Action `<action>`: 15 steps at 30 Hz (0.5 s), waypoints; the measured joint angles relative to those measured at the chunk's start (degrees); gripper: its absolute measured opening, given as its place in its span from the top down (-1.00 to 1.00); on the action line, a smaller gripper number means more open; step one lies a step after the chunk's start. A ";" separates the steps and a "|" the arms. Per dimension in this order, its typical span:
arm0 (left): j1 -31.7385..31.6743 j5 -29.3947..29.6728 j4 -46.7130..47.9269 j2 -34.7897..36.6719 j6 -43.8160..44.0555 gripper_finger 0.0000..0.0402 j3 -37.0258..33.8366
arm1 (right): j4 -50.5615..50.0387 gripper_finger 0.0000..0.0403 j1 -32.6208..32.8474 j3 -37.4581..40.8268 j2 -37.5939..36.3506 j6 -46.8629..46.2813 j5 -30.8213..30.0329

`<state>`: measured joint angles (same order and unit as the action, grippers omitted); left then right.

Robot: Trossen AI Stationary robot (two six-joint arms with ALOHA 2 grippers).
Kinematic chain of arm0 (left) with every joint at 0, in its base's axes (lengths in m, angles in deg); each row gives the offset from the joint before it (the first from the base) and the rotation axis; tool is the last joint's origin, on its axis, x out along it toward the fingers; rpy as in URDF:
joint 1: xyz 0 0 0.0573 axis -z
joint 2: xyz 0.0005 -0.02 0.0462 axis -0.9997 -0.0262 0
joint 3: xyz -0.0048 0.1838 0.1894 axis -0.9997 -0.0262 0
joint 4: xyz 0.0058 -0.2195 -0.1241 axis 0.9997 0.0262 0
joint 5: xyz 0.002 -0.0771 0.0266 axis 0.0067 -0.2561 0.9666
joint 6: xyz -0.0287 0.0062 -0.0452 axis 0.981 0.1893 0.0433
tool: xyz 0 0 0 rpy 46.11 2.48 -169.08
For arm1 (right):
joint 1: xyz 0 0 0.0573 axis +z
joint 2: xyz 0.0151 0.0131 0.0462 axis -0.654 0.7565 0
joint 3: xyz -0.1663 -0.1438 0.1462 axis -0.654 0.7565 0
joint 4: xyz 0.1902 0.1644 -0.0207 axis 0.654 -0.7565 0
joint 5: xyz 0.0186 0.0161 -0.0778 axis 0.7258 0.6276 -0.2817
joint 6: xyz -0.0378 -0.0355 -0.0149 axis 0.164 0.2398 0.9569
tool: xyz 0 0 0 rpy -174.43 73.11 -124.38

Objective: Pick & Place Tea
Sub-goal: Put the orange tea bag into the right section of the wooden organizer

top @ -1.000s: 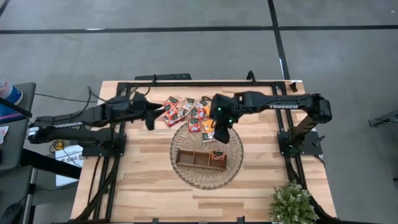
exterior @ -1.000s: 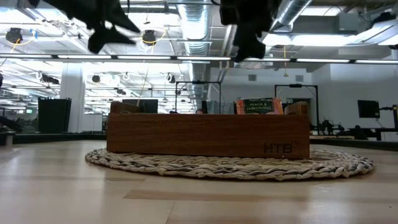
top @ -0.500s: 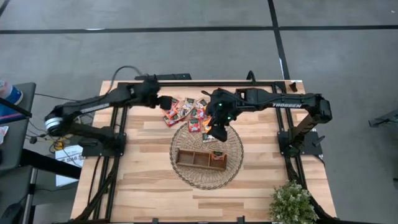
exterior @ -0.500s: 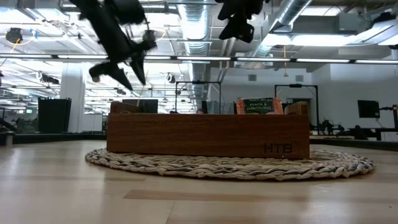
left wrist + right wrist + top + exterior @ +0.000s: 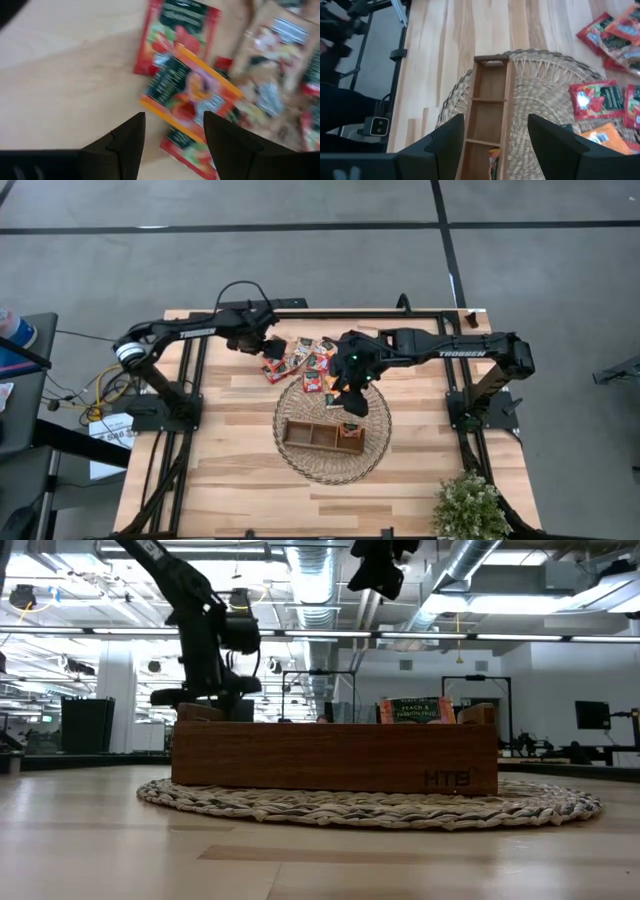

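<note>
The tea is a pile of red, orange and pale sachets lying flat on the table at the far side. Part of the pile overlaps the far rim of the round wicker mat. My left gripper hangs open at the pile's left end, pointing down. Its fingers stand over an orange sachet beside a red one, touching nothing. My right gripper is open and empty, high above the mat. It looks down on the wooden tray. One sachet stands upright in the tray's right compartment.
The three-compartment tray sits in the middle of the mat; its left and middle compartments show bare wood. A potted plant stands at the near right corner. Black frame rails run along both table sides. Bare tabletop lies near and left of the mat.
My left gripper was already near the left end of the tea pile. It has come down and tipped from nearly level to pointing down over the pile's left end. My right gripper has risen a little above the mat.
</note>
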<state>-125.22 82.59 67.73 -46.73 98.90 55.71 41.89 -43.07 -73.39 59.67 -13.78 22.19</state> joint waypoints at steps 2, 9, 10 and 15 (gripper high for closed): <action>-0.59 0.08 -0.54 -1.43 0.00 0.04 0.00 | 0.91 -0.05 0.01 0.00 0.00 0.64 0.01; -1.32 -1.00 -4.62 -5.25 0.32 0.04 0.00 | 1.74 -0.05 -0.15 0.00 0.02 1.73 0.06; -1.26 -0.18 -4.65 -5.67 0.51 0.04 0.00 | 1.74 -0.05 -0.15 0.00 0.02 1.91 0.08; -1.34 0.95 -5.08 -8.66 0.51 0.04 0.00 | 1.74 -0.05 -0.15 0.00 0.02 2.22 0.06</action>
<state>-126.56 83.53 62.65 -55.39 99.41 55.71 43.63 -43.22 -73.39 59.69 -11.56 22.25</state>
